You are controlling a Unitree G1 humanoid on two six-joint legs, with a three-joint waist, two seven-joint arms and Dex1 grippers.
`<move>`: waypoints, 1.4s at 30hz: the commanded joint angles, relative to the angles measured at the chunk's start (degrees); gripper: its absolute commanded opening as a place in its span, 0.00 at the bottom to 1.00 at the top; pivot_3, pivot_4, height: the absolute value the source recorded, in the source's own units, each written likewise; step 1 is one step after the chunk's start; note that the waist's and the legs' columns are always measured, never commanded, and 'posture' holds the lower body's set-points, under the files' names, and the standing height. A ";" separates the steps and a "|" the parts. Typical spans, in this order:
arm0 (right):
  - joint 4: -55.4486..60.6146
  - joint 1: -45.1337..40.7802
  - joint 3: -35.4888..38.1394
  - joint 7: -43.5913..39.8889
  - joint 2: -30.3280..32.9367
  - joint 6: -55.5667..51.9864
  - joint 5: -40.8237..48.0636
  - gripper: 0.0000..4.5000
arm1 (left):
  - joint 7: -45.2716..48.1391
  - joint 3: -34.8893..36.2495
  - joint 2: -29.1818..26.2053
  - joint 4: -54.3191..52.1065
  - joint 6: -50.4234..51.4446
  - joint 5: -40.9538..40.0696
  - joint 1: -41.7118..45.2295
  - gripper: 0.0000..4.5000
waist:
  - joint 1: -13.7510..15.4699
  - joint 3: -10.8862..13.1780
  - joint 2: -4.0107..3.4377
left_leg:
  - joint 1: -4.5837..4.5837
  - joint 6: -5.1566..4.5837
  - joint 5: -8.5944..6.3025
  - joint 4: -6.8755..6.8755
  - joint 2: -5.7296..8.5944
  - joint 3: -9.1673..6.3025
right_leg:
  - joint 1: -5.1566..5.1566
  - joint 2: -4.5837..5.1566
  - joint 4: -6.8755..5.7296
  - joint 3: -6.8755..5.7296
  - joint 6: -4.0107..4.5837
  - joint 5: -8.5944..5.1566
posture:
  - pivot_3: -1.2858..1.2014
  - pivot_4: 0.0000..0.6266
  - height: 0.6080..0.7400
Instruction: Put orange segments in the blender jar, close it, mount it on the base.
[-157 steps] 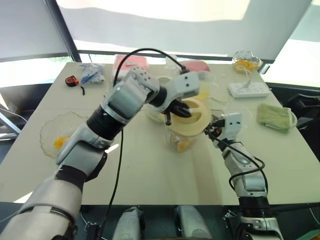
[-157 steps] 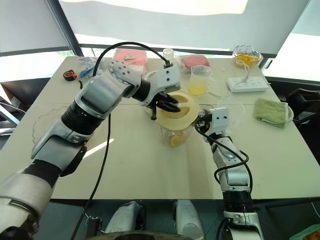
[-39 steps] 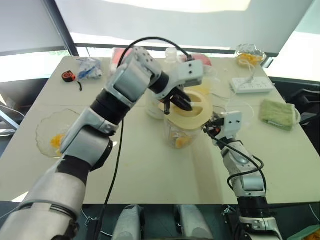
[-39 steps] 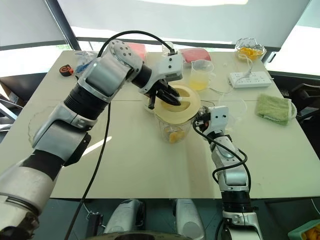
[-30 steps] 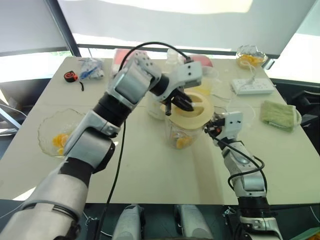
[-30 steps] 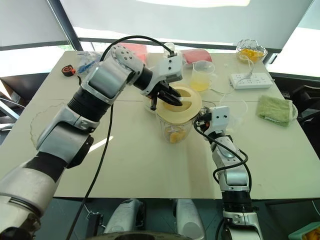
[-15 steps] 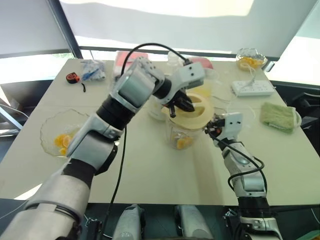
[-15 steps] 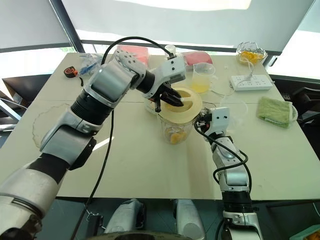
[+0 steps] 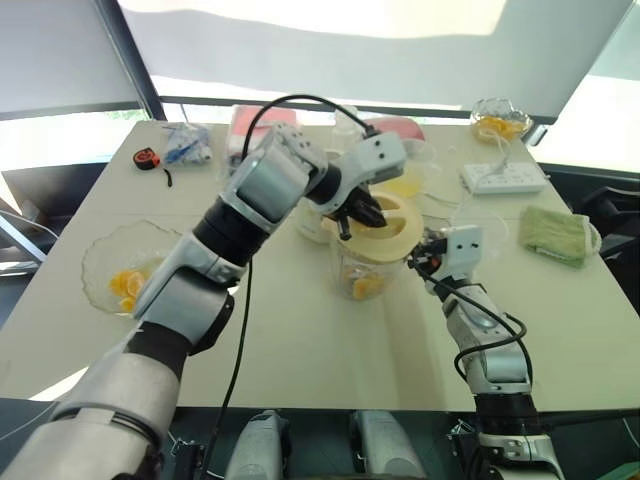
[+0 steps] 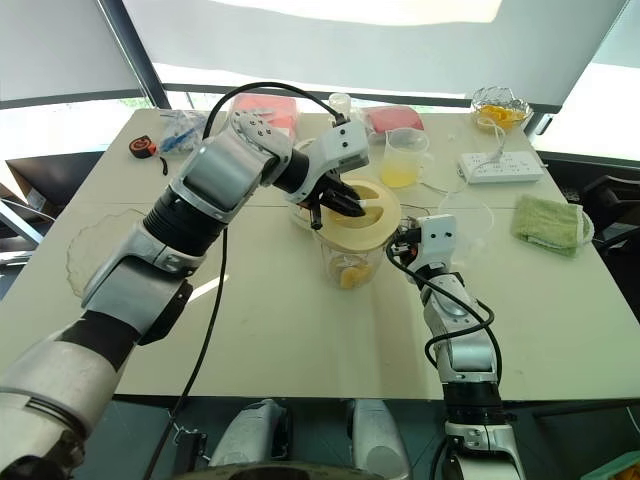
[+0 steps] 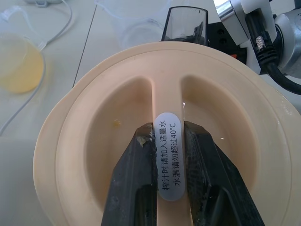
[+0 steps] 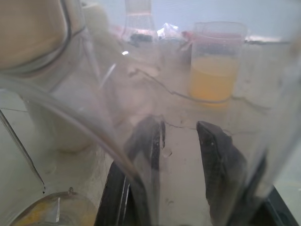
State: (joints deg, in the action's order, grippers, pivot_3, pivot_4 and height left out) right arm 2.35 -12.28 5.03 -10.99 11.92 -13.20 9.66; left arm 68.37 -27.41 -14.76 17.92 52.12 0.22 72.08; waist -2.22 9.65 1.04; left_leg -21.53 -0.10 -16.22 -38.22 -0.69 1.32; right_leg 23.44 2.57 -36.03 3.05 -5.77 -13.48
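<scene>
Cream lid (image 11: 155, 150) now sits on the blender jar (image 9: 362, 268), your left hand (image 11: 164, 160) pinching its centre ridge after rolling at the wrist. Your right hand (image 12: 181, 155) clasps the jar's handle. Segments (image 9: 366, 287) inside; mounting on the base (image 9: 312, 218) behind remains.

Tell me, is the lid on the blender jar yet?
On. The cream lid covers the blender jar's mouth, the left claw pinching its centre ridge. Whether it's locked, cannot tell.
</scene>
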 commanded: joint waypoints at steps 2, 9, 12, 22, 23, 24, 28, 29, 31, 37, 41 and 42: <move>0.96 -0.10 1.12 0.84 0.09 -0.13 -0.19 0.25 | -0.19 -3.33 0.40 1.79 1.13 0.18 -2.23 0.05 | -0.01 0.00 0.00 | 0.00 0.00 0.00 0.00 0.00 0.00 | 0.00 0.00 0.00 0.00 0.00 0.00 | 0.52 0.24 1.00; 0.68 -0.32 1.06 0.81 0.26 0.03 -0.15 0.25 | -0.89 -2.76 0.49 1.44 1.15 -0.17 -1.78 0.69 | -0.11 0.03 0.04 | 0.00 0.00 0.00 0.01 -0.01 0.00 | 0.00 0.02 0.01 0.00 -0.01 -0.02 | 0.52 0.24 1.00; 0.57 -0.39 1.03 0.77 0.33 0.06 -0.14 0.25 | -1.15 -1.97 0.32 0.47 0.63 -0.66 -1.32 0.99 | -0.15 0.01 0.02 | 0.00 0.00 0.00 0.01 -0.01 0.00 | 0.00 0.03 0.02 0.00 -0.01 -0.02 | 0.52 0.24 1.00; 0.60 -0.07 1.06 0.57 0.59 -0.06 -0.05 0.25 | -1.67 8.44 -1.71 -3.08 0.48 -6.55 7.52 1.00 | -0.23 0.14 0.03 | -0.29 0.00 0.00 0.04 0.00 -0.01 | 0.29 0.03 0.01 0.00 -0.04 -0.03 | 0.52 0.24 1.00; 0.58 -0.01 1.06 0.53 0.60 -0.05 -0.02 0.25 | -1.41 9.26 -2.08 -3.41 0.64 -7.49 8.23 1.00 | -0.23 0.14 0.03 | -0.49 0.00 0.00 0.03 0.00 -0.01 | 0.48 0.03 -0.01 0.00 -0.07 0.00 | 0.52 0.24 1.00; 0.47 -0.08 0.95 0.52 0.56 -0.06 -0.03 0.25 | -1.53 10.31 -2.69 -3.52 -0.03 -8.14 8.93 1.00 | -0.23 0.13 0.02 | -0.72 0.00 0.00 0.01 0.00 -0.01 | 0.71 0.02 -0.04 0.00 -0.20 0.08 | 0.52 0.24 1.00; 0.12 -0.34 0.77 0.34 0.63 -0.13 0.03 0.25 | -3.35 12.89 -4.87 -2.68 -0.31 -9.40 10.08 1.00 | -0.30 0.13 0.01 | -0.85 0.00 0.00 0.03 0.00 0.00 | 0.90 0.01 -0.05 0.00 -0.26 0.11 | 0.52 0.24 1.00; 0.18 -0.40 0.85 0.21 0.75 -0.29 0.12 0.25 | -4.98 14.25 -5.40 -1.60 -0.78 -9.36 9.84 1.00 | -0.28 0.13 0.01 | -0.85 0.00 0.00 0.03 0.00 -0.01 | 0.90 0.00 -0.05 0.00 -0.27 0.11 | 0.52 0.24 1.00; 0.70 -0.42 1.35 0.07 0.98 -0.84 0.68 0.25 | -9.07 17.31 -6.32 0.72 -3.14 -9.12 8.68 1.00 | -0.28 0.13 0.01 | -0.85 0.00 0.00 0.02 0.00 -0.01 | 0.90 0.00 -0.07 0.00 -0.26 0.12 | 0.52 0.24 1.00; 4.51 0.06 3.00 -0.44 2.41 -4.14 2.60 0.25 | -17.39 24.48 -10.91 -2.57 -13.33 -9.21 -3.24 1.00 | -0.11 0.13 -0.12 | -0.87 0.00 0.00 0.07 -0.06 0.00 | 1.01 0.01 -0.16 0.02 -0.26 0.12 | 0.52 0.24 1.00; 5.17 0.73 3.68 -1.12 3.26 -5.37 3.43 0.25 | -18.31 25.19 -11.32 -8.22 -11.68 -11.65 -8.43 1.00 | 1.32 0.17 -0.03 | -1.06 0.02 0.00 0.07 -0.07 -0.04 | 1.09 0.12 -0.12 -0.06 -0.27 0.13 | 0.52 0.24 1.00; 5.18 0.76 3.74 -1.29 3.43 -5.69 3.50 0.25 | -18.17 25.08 -11.35 -9.70 -10.90 -12.25 -9.34 1.00 | 1.51 0.18 -0.03 | -1.13 0.02 0.00 0.04 -0.06 -0.03 | 1.09 0.16 -0.07 -0.06 -0.28 0.13 | 0.52 0.24 1.00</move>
State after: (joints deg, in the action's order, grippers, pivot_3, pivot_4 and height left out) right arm 6.31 -12.03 7.73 -12.19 14.73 -18.40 12.72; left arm 50.29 -3.53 -26.02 13.19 41.16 -10.29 61.41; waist -0.71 9.82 1.01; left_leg -22.68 -0.07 -16.22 -38.21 -0.74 1.30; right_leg 24.54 2.77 -36.06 3.00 -6.05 -13.35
